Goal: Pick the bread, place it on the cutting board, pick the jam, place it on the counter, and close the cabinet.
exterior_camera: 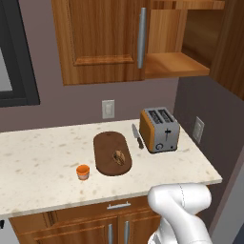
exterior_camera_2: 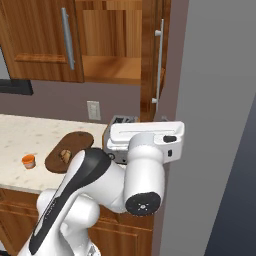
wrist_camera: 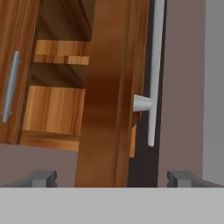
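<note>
Cabinet (exterior_camera: pixel 143 38) right door swung open, left shut; gripper (wrist_camera: pixel 111 178) fingers spread wide, holding nothing. Bread (exterior_camera: pixel 119 157) on cutting board (exterior_camera: pixel 106 145), jam (exterior_camera: pixel 83 171) on speckled counter (exterior_camera: pixel 38 152).

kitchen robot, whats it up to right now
The bread already lies on the cutting board and the jam stands on the counter. The gripper, jaws open and empty, faces the cabinet, whose right door stands open, apparently about to close it.
</note>
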